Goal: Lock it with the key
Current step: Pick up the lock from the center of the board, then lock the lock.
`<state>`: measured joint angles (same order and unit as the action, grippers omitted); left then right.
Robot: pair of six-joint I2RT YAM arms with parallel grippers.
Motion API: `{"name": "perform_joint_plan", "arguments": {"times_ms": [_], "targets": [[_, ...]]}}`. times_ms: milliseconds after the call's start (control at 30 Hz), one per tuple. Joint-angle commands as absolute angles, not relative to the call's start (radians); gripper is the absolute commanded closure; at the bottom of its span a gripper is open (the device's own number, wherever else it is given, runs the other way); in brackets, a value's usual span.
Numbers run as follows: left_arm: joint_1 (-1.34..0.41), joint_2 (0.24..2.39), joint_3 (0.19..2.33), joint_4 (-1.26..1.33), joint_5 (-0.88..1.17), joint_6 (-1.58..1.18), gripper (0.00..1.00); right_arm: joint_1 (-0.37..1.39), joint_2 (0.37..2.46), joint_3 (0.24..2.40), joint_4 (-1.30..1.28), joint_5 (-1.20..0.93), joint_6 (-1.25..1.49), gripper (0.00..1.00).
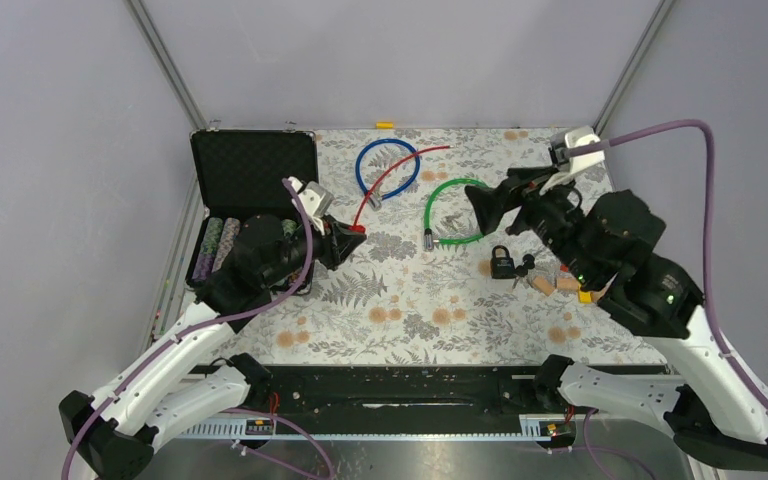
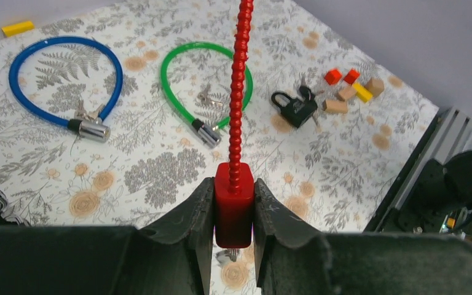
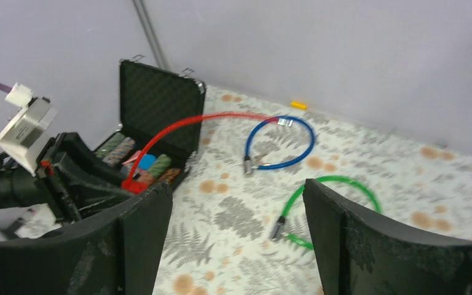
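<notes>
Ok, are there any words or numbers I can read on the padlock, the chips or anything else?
No words or numbers can be read anywhere.
Padlock: any marking is too small to read.
Chips in the case: blurred, only stripes show.
Camera box: no writing shows.

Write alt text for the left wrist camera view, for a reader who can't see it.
The left gripper is shut on the blocky end of a red cable lock, whose ribbed cable runs straight up the frame. Beyond, on a floral tablecloth, lie a blue cable lock, a green cable lock, a black padlock and small coloured blocks.
</notes>
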<state>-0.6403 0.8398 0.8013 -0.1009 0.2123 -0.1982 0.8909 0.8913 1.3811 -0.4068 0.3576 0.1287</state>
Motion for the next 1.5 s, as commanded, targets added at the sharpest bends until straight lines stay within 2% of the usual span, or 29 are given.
{"name": "perform_joint_plan", "arguments": {"times_ms": [0,167,367,500,933,1100,1333,1467], "targets": [[-0.639,0.828,0.845,-0.137,0.275,-0.116,1.0,0.855,1.024,1.559,-0.65,0.334,-0.109,0.15],[-0.642,0.829,0.854,-0.183,0.344,-0.065,1.0,0.789,1.188,1.664,-0.803,0.145,-0.249,0.16],[-0.65,0.828,0.847,-0.191,0.352,-0.052,1.0,0.778,1.29,1.699,-0.853,0.074,-0.336,0.35],[-0.653,0.828,0.851,-0.191,0.367,-0.057,1.0,0.779,1.349,1.709,-0.839,0.124,-0.331,0.4],[-0.669,0.814,0.854,-0.208,0.332,-0.049,1.0,0.779,1.305,1.654,-0.727,0.205,-0.385,0.4],[-0.669,0.818,0.861,-0.214,0.337,-0.043,1.0,0.778,1.312,1.621,-0.703,0.252,-0.455,0.37],[-0.669,0.815,0.86,-0.216,0.353,-0.044,1.0,0.773,1.333,1.589,-0.705,0.208,-0.534,0.31],[-0.668,0.81,0.861,-0.213,0.373,-0.044,1.0,0.765,1.347,1.593,-0.708,0.189,-0.527,0.33]]}}
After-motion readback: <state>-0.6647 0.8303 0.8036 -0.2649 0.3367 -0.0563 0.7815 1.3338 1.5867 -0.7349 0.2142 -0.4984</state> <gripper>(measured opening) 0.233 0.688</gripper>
